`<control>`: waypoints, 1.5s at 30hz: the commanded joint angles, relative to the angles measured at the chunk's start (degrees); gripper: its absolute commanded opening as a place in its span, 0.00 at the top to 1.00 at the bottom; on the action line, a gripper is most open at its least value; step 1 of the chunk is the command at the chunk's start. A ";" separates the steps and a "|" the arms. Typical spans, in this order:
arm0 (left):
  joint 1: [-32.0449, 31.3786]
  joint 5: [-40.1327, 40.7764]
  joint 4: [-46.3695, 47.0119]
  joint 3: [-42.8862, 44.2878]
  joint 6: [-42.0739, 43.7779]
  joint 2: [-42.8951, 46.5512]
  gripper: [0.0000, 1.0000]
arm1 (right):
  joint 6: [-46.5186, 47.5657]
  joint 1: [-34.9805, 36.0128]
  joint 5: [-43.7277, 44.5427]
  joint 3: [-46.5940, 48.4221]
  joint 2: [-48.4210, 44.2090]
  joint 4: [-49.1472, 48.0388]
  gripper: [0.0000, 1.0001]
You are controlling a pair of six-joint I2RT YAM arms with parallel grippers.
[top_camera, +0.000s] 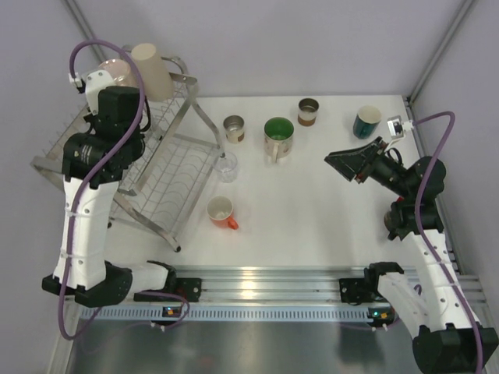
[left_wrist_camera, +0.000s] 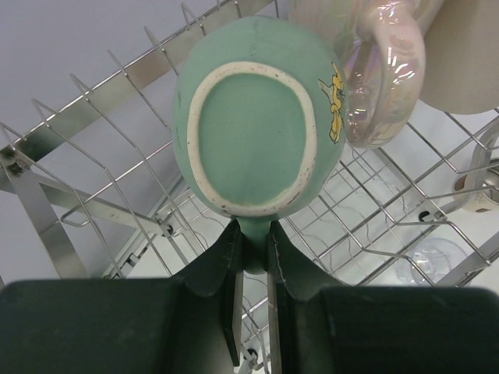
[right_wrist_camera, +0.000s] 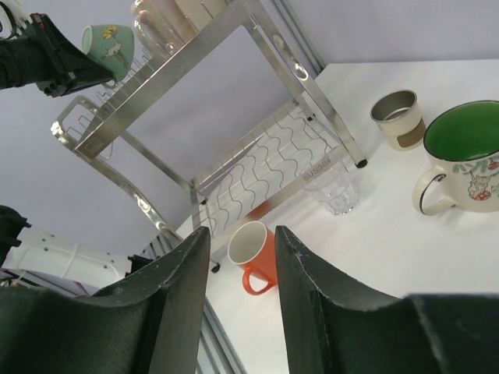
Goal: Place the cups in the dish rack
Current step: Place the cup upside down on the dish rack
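Pinching the yellow-printed teal cup [left_wrist_camera: 253, 132] over the dish rack [left_wrist_camera: 47, 226] are left fingers [left_wrist_camera: 212, 265]; right fingers [right_wrist_camera: 175, 288] open.

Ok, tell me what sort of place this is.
Probably a robot test cell: grey panels around a white table, two arms on a metal rail, a wire dish rack and mugs.

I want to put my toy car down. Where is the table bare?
The widest bare patch of white table lies between the orange-handled white cup and the right arm, in front of the green-inside white mug. It is crowded beside the silver wire dish rack, where a clear glass stands.
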State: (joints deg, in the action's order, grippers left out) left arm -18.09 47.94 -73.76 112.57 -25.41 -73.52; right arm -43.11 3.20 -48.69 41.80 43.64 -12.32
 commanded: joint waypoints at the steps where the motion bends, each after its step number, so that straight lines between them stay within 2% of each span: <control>1: 2.35 -1.62 1.51 -0.68 0.01 1.18 1.00 | 1.28 -0.04 0.35 3.02 -0.04 -0.78 0.60; 12: 8.24 -7.24 4.06 -4.20 0.80 0.65 1.00 | 2.42 0.22 0.70 3.73 1.10 0.45 0.60; 26: 9.82 -11.21 5.29 -3.94 2.29 -2.25 1.00 | 3.74 0.23 1.75 3.73 1.27 2.12 0.59; 30: 9.82 -10.85 5.38 -3.94 2.03 -2.16 0.84 | 4.00 0.23 1.75 3.55 1.71 2.21 0.58; 31: 9.91 -11.03 5.38 -3.85 2.12 -2.07 0.77 | 4.09 0.23 1.75 3.64 1.63 2.47 0.58; 37: 9.91 -10.85 5.29 -3.41 2.12 -2.07 0.72 | 4.26 0.31 2.02 3.55 1.71 2.56 0.57; 39: 9.83 -10.59 5.29 -3.33 2.29 -1.81 0.65 | 4.27 0.23 2.02 3.38 1.80 2.56 0.57; 45: 9.91 -7.78 5.38 -2.63 3.17 -1.72 0.60 | 4.27 0.23 2.02 3.55 2.06 2.74 0.57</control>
State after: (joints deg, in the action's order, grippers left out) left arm -8.29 37.76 -71.53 107.87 -23.24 -76.03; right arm -40.03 3.25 -46.98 42.48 45.54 -8.45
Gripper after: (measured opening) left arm 0.393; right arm 0.430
